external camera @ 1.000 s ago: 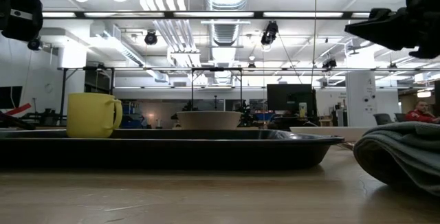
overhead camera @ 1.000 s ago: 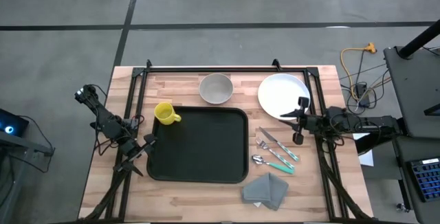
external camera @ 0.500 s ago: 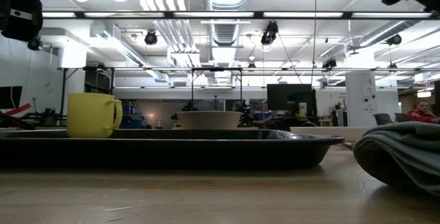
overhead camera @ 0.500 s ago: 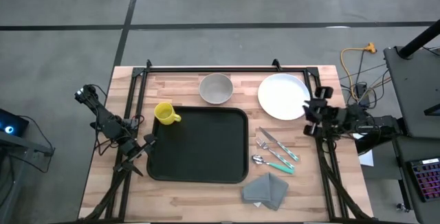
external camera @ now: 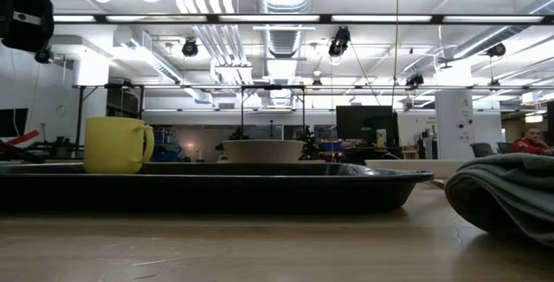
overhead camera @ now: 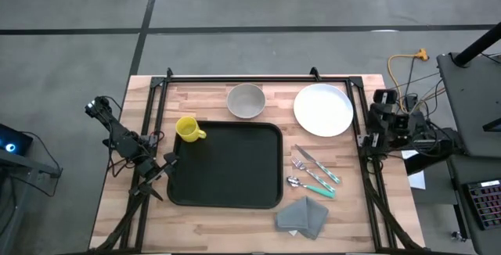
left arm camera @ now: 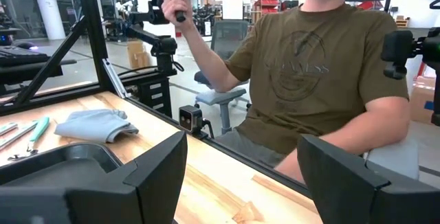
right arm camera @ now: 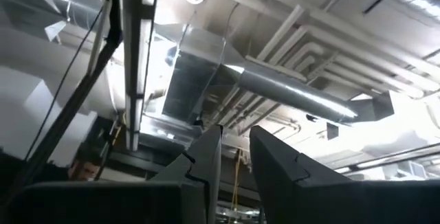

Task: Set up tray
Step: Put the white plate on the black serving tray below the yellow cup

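From above, the large flat black rectangular tray (overhead camera: 225,165) sits mid-table; my right gripper (overhead camera: 381,108) waits off the right edge. Left gripper (left arm camera: 240,172) spread wide; right's fingers nearly together. I'd approach the white round plate (overhead camera: 322,109) low.

We've got a black tray (overhead camera: 225,165) on pale wood, a yellow mug (overhead camera: 188,128) at its corner, a grey bowl (overhead camera: 246,101) behind it, a white plate (overhead camera: 322,109), teal-handled cutlery (overhead camera: 314,177) and a grey napkin (overhead camera: 304,216) beside it.
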{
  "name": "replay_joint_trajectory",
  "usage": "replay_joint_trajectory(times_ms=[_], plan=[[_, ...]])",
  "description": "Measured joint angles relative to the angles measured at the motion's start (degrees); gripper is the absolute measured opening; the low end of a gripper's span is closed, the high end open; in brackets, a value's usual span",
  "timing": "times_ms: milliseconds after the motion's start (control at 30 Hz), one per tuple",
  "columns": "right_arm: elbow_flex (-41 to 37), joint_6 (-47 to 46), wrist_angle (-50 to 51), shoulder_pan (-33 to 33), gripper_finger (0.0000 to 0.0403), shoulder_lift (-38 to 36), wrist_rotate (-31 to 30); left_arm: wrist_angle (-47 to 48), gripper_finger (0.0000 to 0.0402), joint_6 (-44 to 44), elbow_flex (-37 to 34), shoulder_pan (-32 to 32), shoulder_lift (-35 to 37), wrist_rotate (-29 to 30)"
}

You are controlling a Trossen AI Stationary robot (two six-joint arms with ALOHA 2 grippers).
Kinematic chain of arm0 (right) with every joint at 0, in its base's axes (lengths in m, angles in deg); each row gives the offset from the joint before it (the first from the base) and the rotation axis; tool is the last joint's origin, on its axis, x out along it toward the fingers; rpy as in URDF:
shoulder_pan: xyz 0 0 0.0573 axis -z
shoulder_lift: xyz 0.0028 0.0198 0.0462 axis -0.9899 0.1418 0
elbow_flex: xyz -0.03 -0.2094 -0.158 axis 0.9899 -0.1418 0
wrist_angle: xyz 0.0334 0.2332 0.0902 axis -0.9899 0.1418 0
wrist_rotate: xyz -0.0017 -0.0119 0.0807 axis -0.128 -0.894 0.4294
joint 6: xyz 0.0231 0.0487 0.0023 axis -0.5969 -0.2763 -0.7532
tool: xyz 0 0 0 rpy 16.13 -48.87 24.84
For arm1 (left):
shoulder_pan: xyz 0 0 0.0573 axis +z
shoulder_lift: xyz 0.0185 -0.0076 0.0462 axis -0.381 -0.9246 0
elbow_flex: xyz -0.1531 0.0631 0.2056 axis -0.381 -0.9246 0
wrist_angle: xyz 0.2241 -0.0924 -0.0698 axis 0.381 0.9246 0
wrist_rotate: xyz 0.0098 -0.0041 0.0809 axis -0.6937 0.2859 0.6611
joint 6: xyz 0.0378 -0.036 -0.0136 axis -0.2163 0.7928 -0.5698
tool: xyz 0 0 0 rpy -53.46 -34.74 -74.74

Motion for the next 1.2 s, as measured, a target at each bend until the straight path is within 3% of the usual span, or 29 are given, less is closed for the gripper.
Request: replay_joint_trajectory(times_ms=[500,633,800,1067,1200], plan=[[12.8,-2.2,1.5,0.0,0.0068,18.2,-0.3,0.0,0.0255,0.0,0.0,0.0,0.0,0.0],[15.8,-4.3,6.0,0.0,0.0068,22.1,-0.5,0.0,0.0255,0.0,0.0,0.0,0.0,0.0],[23.3,-6.7,18.7,0.0,0.0068,26.1,-6.4,0.0,0.0255,0.0,0.0,0.0,0.0,0.0],[37.0,-8.3,48.1,0.0,0.0068,32.9,-20.7,0.0,0.0255,0.0,0.0,0.0,0.0,0.0],[41.8,-11.1,59.6,0.0,0.0068,35.8,-24.3,0.0,0.0255,0.0,0.0,0.0,0.0,0.0]])
